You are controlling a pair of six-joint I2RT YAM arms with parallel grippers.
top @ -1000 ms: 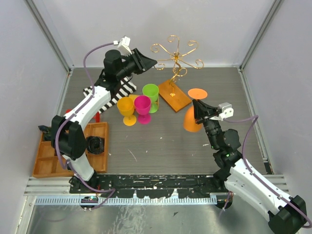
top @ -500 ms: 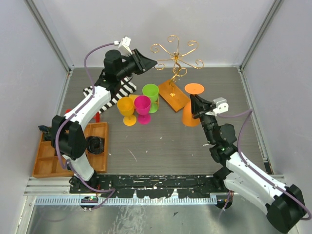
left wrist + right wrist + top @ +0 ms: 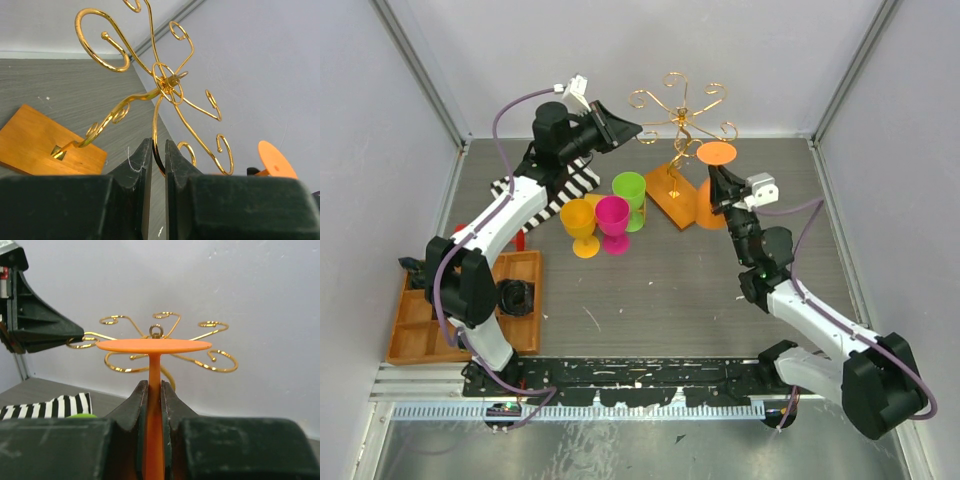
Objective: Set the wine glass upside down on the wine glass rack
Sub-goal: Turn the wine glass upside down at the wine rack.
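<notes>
The gold wire wine glass rack (image 3: 680, 118) stands on its wooden base (image 3: 678, 200) at the back middle. My left gripper (image 3: 638, 128) is shut on one of its curled wire arms; in the left wrist view the wire runs between the fingertips of the left gripper (image 3: 158, 150). My right gripper (image 3: 717, 187) is shut on the stem of an orange wine glass (image 3: 717, 152), held upside down with its flat foot on top, just right of the rack. In the right wrist view the foot (image 3: 154, 345) is level with the rack's arms (image 3: 120, 369), in front of them.
Green (image 3: 629, 188), pink (image 3: 612, 214) and yellow (image 3: 579, 220) glasses stand upright left of the rack base. A striped cloth (image 3: 555, 190) lies behind them. A compartmented wooden tray (image 3: 420, 335) holding a black object sits at the near left. Walls close in on three sides.
My right gripper has carried the orange glass up and back, from beside the rack base to right next to the rack's arms. The left gripper has stayed on the rack wire.
</notes>
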